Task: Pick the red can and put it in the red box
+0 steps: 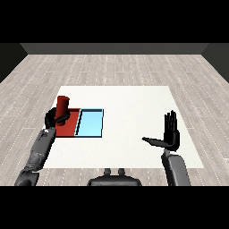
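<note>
Left hand (53, 117): fingers curled round the lower part of the red can (62, 107), grasping it. The can stands upright in that grasp, over the left portion of the red tray (67, 129). Whether its base touches the tray floor or hangs just above it cannot be told; the hand covers the can's bottom end.

Handling, as a judgement: the can looks rigid, smooth-walled and cylindrical, probably light for this hand. A smooth wall may slip if the wrap is shallow, so a hold round the mid-body, fingers opposite thumb, suits it best. The present hold sits low, which leaves the top free to tip. Nothing suggests fragility.

Right hand (171, 134): released, fingers straight and pointing away, thumb spread to the side, holding nothing, well apart from both trays.

The blue tray (99, 133) lies touching the red tray on its right side, on the white table (134, 103).

Obscured: the can's base, the near left part of the red tray behind the hand and forearm, and the contact line between fingers and can. The thumb position on the left hand is not discernible.
</note>
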Controlling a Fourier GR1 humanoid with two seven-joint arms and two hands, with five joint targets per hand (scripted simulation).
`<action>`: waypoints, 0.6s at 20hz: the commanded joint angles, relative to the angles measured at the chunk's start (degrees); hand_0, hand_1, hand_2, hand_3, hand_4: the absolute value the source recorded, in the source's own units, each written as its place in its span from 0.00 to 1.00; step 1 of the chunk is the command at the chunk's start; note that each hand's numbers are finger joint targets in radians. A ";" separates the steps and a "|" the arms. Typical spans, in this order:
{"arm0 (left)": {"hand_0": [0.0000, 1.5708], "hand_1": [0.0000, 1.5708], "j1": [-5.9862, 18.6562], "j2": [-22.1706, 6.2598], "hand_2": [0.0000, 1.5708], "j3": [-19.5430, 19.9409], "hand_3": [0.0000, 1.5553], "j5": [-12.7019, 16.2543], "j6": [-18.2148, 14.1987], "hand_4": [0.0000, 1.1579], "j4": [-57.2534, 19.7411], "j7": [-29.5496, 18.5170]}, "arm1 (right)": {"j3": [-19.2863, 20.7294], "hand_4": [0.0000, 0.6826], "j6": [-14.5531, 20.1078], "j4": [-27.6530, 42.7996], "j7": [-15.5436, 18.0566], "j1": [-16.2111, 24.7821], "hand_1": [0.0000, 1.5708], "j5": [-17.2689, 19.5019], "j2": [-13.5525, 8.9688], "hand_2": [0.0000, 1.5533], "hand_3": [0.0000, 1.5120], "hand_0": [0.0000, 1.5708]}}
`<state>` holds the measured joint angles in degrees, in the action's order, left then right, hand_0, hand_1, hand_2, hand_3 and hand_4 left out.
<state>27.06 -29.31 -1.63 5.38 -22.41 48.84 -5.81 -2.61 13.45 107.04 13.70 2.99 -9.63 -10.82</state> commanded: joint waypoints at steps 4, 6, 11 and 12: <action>1.00 1.00 8.37 -1.28 0.95 3.09 0.90 -2.71 3.55 0.89 -24.66 -4.16 | -0.39 0.00 -0.32 -5.96 2.30 -5.24 0.00 2.06 1.05 0.00 0.00 0.00; 0.97 0.97 11.98 0.81 0.92 1.45 0.88 -5.33 1.71 0.86 -29.62 -2.52 | -1.33 0.00 -1.34 -6.53 5.45 -1.36 0.00 3.96 0.35 0.00 0.00 0.00; 0.30 0.30 14.47 3.97 0.33 1.67 0.05 -6.78 -0.31 0.67 -38.32 -2.15 | -0.95 0.00 1.56 -10.60 2.76 -6.14 0.00 6.68 0.71 0.00 0.00 0.00; 0.36 0.36 13.99 3.84 0.40 3.09 0.32 -5.79 -0.22 0.66 -39.83 -2.59 | -0.60 0.00 0.37 -11.80 3.21 -6.36 0.00 5.72 0.58 0.00 0.00 0.00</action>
<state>39.09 -26.87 0.22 -0.23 -21.98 15.76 -8.58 -4.03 14.65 97.69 16.33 -2.47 -3.76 -9.74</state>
